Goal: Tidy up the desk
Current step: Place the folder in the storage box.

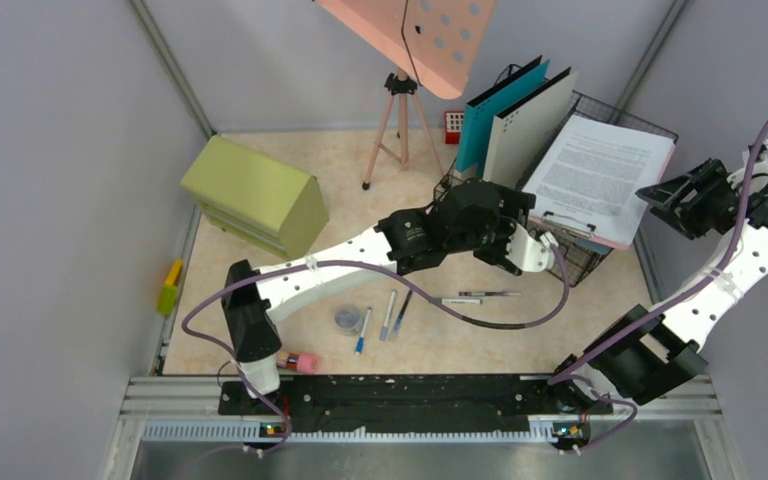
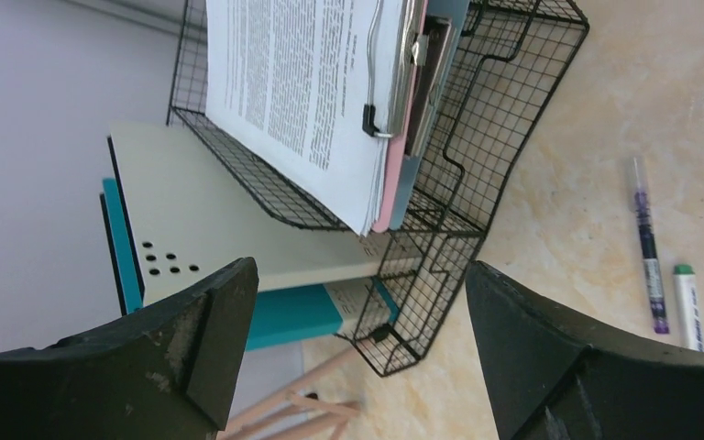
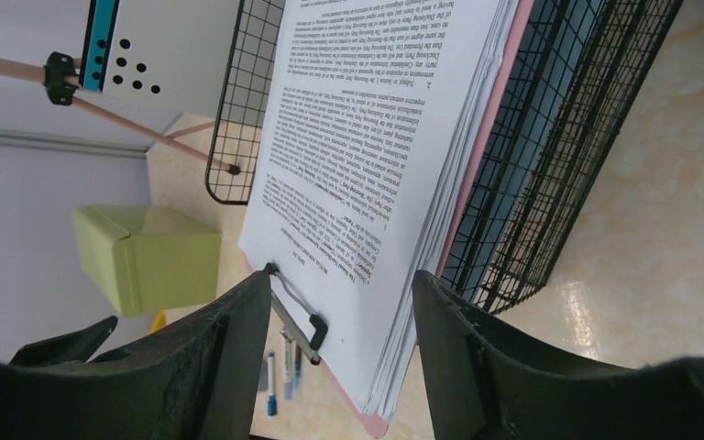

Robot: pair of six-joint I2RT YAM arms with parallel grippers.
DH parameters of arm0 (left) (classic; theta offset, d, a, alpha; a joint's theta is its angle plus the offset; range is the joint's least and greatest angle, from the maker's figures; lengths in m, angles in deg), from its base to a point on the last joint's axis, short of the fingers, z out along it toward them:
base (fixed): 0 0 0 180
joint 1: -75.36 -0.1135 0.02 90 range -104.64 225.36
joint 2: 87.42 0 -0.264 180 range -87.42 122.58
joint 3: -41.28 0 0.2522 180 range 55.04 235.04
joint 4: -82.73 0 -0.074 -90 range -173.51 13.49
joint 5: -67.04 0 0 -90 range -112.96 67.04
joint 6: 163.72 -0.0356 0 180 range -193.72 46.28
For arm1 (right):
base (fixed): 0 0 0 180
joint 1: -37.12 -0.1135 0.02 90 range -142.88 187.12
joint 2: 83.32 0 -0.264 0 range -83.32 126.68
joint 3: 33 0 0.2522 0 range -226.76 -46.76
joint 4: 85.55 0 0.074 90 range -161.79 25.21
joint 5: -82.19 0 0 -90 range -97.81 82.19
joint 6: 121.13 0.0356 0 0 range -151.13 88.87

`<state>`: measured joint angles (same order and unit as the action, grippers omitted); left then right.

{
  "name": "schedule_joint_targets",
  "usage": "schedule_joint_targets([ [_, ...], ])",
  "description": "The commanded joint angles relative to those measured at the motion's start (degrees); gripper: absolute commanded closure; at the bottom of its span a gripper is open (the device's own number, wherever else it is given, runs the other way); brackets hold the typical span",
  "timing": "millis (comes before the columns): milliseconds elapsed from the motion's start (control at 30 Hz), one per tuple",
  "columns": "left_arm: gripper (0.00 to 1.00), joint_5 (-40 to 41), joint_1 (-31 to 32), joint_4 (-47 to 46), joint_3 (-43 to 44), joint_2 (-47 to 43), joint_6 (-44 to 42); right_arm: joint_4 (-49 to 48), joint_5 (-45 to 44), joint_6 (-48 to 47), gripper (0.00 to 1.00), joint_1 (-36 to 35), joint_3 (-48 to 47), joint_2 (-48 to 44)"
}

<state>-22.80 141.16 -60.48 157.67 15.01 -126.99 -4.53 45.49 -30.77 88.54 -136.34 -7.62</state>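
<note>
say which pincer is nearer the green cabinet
Left. The left pincer hovers by the wire tray's front, right of the green cabinet; the right pincer is farther, past the clipboard.

The bench (image 1: 480, 350) is seen as a broad, flat, level top in a pale beige-peach marbled pattern with a faint gloss. It is bounded by grey walls (image 1: 60, 200) at the far side and both flanks, and by a black-and-silver rail (image 1: 410, 395) at the near edge. Loose pens (image 1: 390, 315) are left scattered on it, nearer than the wire basket (image 1: 585, 262).
</note>
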Motion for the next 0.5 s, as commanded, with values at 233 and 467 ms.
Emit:
schedule_joint_targets([
  [233, 0.11, -11.05, 0.66, -13.06, 2.33, 6.93, -10.33, -11.71, -0.14, 5.11, 0.42, 1.05, -1.93, -0.9],
  [467, 0.12, -11.18, 1.08, -18.54, 1.63, 10.69, -14.08, -12.68, -2.39, 1.66, 0.42, 1.13, -2.73, 1.29],
])
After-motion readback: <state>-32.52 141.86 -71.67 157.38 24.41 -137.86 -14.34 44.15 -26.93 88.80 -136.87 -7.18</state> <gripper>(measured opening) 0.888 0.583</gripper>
